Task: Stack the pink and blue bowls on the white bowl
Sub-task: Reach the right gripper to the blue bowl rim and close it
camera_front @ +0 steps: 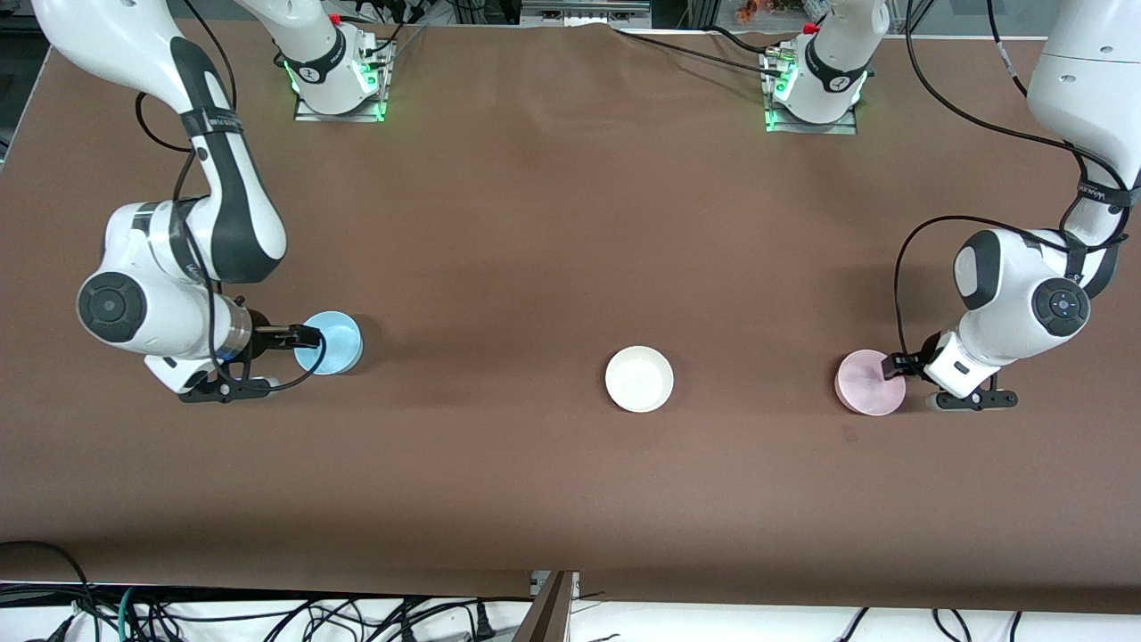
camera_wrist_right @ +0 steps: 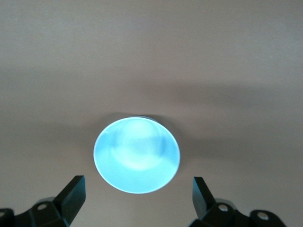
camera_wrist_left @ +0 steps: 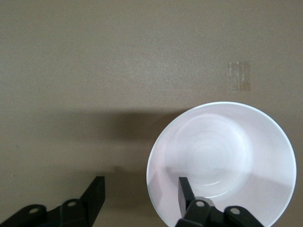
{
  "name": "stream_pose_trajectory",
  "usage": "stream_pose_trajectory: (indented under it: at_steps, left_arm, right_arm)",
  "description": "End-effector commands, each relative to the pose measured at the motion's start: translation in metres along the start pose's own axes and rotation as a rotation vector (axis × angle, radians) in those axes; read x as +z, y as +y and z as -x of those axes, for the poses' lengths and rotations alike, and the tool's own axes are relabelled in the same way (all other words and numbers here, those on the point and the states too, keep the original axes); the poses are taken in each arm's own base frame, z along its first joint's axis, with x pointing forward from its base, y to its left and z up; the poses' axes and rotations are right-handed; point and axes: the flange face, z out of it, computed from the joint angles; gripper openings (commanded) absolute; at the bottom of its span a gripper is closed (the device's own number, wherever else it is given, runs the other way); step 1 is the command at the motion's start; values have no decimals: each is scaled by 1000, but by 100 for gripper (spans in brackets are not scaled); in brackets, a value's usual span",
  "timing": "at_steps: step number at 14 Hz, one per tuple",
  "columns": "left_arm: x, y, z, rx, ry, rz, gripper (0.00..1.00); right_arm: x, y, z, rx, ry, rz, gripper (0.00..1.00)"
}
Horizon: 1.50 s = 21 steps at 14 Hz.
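The light blue bowl sits upright toward the right arm's end of the table. My right gripper is open and empty well above it. In the right wrist view the blue bowl lies just ahead of the spread gripper, not between the fingers. The pale pink bowl sits toward the left arm's end. My left gripper is open at its rim. In the left wrist view one finger is inside the pink bowl and the other is outside. The white bowl stands alone between them.
The brown table carries only the three bowls, set in a row. The arm bases stand along the table's edge farthest from the front camera. Cables hang below the table's nearest edge.
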Motion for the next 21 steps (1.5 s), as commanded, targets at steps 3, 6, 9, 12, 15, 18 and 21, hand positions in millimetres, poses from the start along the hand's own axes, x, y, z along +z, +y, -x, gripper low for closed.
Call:
stream_pose_trajectory:
  at_steps: [3,6,9,12,15,18,21]
  left_arm:
    - [-3,1,6,17,8,-14,62]
    - [-6,2,8,20,8,-16,59]
    - [-9,3,11,23,6,-19,58]
    - [-9,3,11,24,6,-19,56]
    - [-9,3,12,23,3,-19,54]
    - [-13,3,15,28,2,-23,50]
    - [-15,3,17,27,2,-26,49]
  right_arm:
    - [16,-20,11,62,37,-12,100]
    - [25,-14,11,58,41,-5,100]
    - [36,21,9,56,25,-3,100]
    - [47,49,12,88,14,-8,100]
    - [70,60,21,102,51,-12,100]
    - [88,65,28,114,77,-15,100]
    - [93,66,30,149,79,-45,100]
